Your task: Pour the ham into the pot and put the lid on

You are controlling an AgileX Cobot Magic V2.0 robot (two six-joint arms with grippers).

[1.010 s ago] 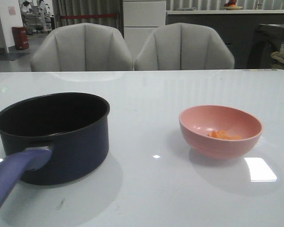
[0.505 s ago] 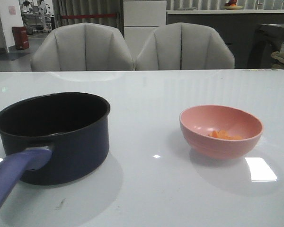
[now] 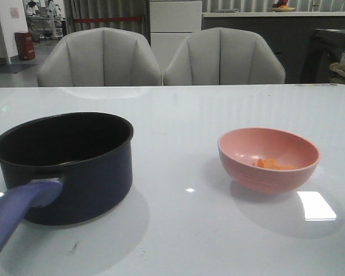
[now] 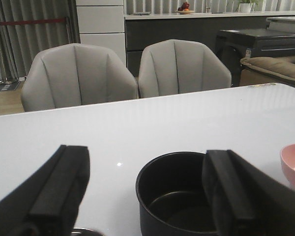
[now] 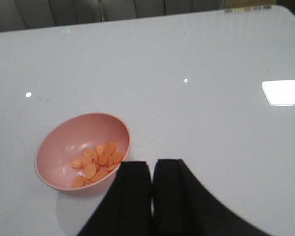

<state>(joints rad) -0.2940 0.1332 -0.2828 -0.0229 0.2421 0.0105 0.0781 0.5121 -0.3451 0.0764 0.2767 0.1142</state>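
- The ham [image 5: 96,162] lies as a small orange heap in the pink bowl [image 5: 64,147], which stands on the table [image 3: 184,115] at about 10 o'clock from my right fingers [image 5: 152,196]; those fingers are pressed nearly together and hold nothing.
- The bowl is round, so no long axis matters there; the rim nearest my right fingers looks the natural place to take it (a judgement only).
- My right arm is the nearer one to the bowl. My left fingers [image 4: 147,196] stand wide apart, empty, with the pot [image 4: 174,196] seen between them.
- In the front view the pot [image 3: 69,161] sits at 9 o'clock from the bowl, well apart, its purple-blue handle [image 3: 17,215] running toward me at about 7 o'clock.
- The right wrist view shows the ham slices one by one; the front view shows only a sliver of orange past the rim, and neither arm.
- The lid's edge appears at the bottom of the left wrist view, left of the pot.
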